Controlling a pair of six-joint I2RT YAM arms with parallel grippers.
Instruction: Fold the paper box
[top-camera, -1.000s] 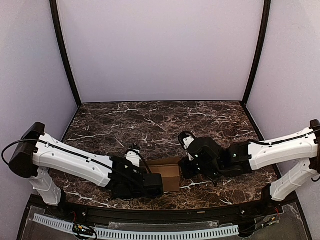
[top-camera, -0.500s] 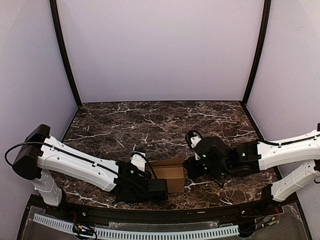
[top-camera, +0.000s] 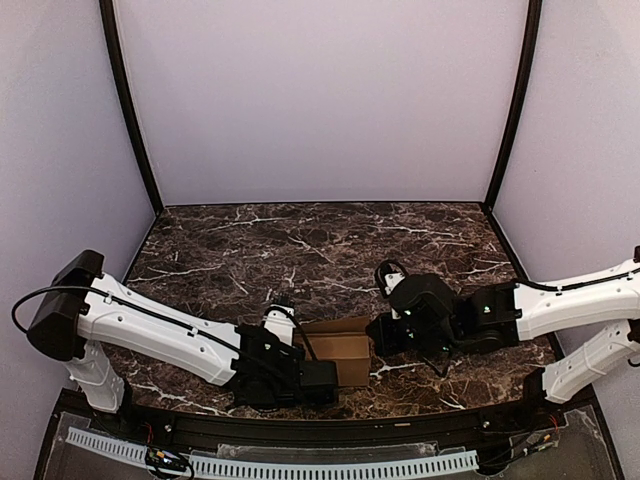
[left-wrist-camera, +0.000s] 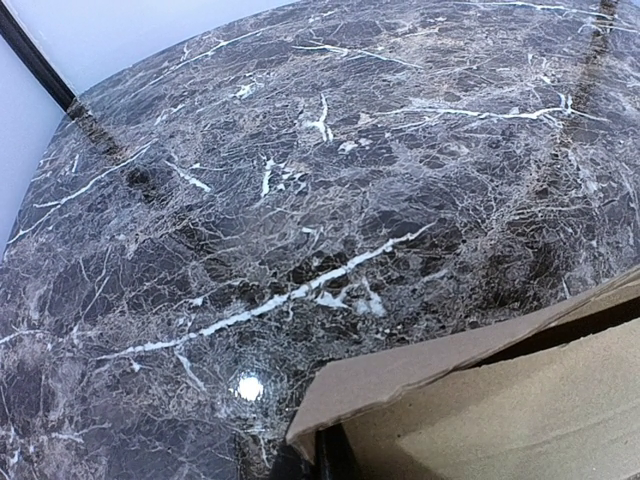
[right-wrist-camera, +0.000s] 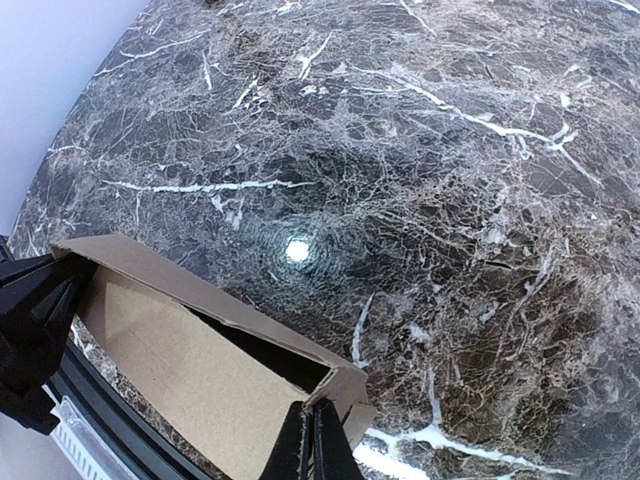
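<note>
The paper box (top-camera: 342, 352) is tan cardboard, partly formed, with its top open. It lies near the table's front edge between both arms. My left gripper (top-camera: 328, 376) is at its near left end. In the left wrist view only a dark finger (left-wrist-camera: 322, 456) shows, pressed against the box's (left-wrist-camera: 520, 400) corner flap, and the jaws look shut on it. My right gripper (top-camera: 376, 338) is at the box's right end. In the right wrist view its fingers (right-wrist-camera: 312, 437) are pinched together on the corner of the box wall (right-wrist-camera: 190, 350).
The dark marble table (top-camera: 300, 250) stretches behind the box. Lilac walls with black posts close it in at the back and sides. A black front rail (top-camera: 330, 425) runs just below the box. The left arm's black fingers (right-wrist-camera: 30, 320) show at the box's left end.
My left arm has slid slightly right. My right gripper has shifted right by a little. The box now sits slightly further right, held between both.
</note>
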